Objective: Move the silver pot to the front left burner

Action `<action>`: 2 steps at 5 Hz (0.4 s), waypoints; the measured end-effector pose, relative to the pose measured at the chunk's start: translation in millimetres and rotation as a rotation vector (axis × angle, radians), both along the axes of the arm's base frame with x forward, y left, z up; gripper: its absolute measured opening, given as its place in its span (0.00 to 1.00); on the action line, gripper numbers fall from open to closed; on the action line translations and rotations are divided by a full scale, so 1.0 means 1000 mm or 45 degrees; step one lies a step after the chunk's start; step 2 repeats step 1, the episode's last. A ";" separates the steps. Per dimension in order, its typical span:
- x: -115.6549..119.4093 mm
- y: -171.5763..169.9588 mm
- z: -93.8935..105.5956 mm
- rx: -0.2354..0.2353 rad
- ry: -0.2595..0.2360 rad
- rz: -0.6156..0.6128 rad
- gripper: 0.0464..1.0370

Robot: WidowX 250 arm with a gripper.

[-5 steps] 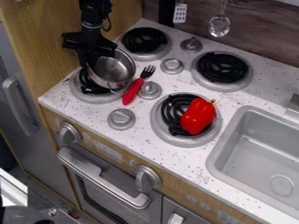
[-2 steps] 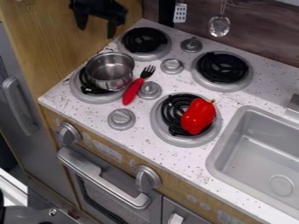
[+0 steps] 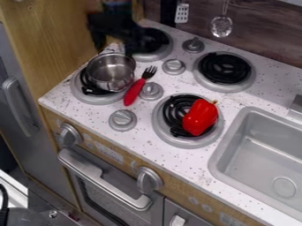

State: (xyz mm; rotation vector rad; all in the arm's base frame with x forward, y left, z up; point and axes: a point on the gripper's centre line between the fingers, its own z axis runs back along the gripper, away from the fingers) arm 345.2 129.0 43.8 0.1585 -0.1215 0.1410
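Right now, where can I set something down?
The back right burner is bare, and so is the counter between it and the sink. Crowded: the left side, with pot, fork and gripper, and the front right burner, under the pepper.

I've released the silver pot (image 3: 111, 74), which has settled more level; my gripper (image 3: 113, 50) rose with jaws apart, then came partway back down.

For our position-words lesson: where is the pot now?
In the camera view, the pot sits at the left, on the front left burner, just left of the fork.
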 end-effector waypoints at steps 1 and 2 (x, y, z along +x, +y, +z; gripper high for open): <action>-0.010 -0.022 0.000 0.048 0.052 -0.093 0.96; -0.010 -0.022 0.000 0.048 0.052 -0.093 0.96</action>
